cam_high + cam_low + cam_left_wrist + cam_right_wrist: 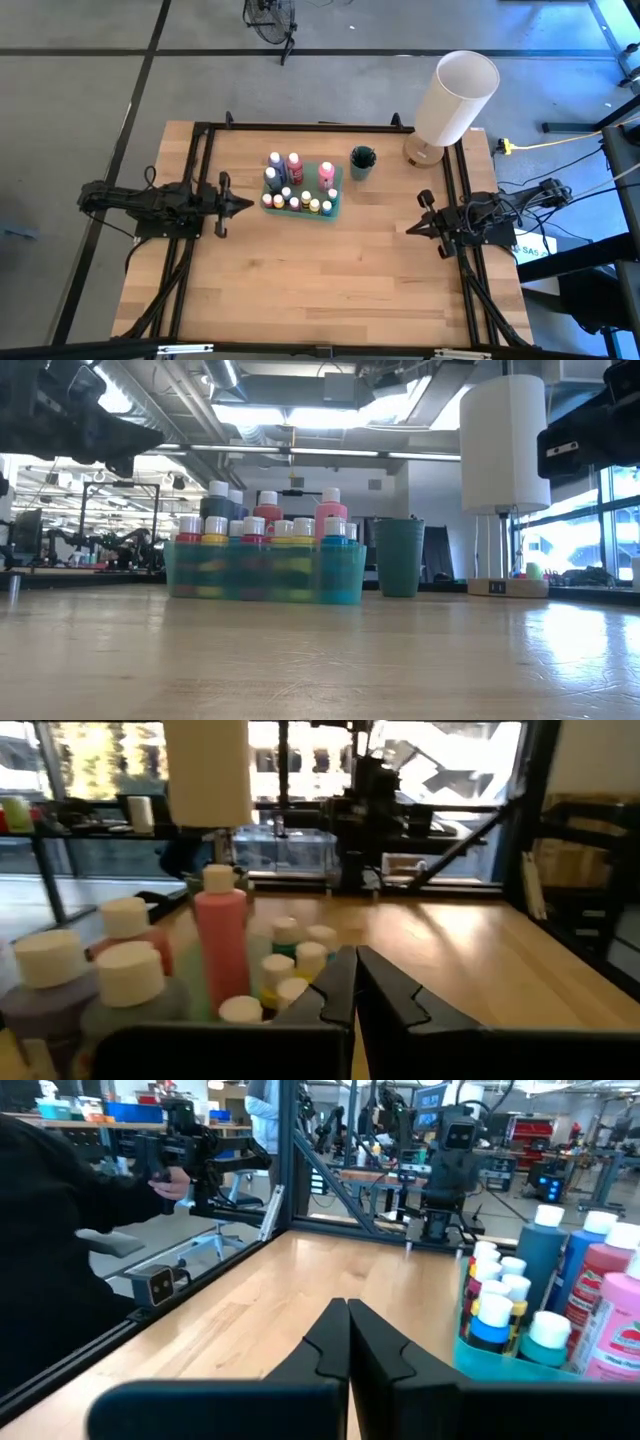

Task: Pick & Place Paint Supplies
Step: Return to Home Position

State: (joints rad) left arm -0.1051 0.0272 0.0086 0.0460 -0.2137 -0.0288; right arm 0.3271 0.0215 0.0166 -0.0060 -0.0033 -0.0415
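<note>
Bottles (294,170) stand upright in bin (265,578) mid-table, cup (362,162) just beside it. L gripper (246,206) & R gripper (410,229) are both empty w/ jaws together, tips pointing inward at bin from opp. sides (L is nearer). Sorting looks done; I'd judge only parking the arms is left.

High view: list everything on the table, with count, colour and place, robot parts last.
Table: one, light wood.
Bin: one, teal-green, mid-table toward the back.
Paint bottles: about a dozen, white-capped, pink, red, blue, yellow among them, standing in the bin.
Cup: one, dark green, just right of the bin, apart from it.
Cylinder: one, white, on a wooden base, back right corner.
Left gripper: one, dark, shut, empty, left of the bin.
Right gripper: one, dark, shut, empty, by the table's right edge.
</note>
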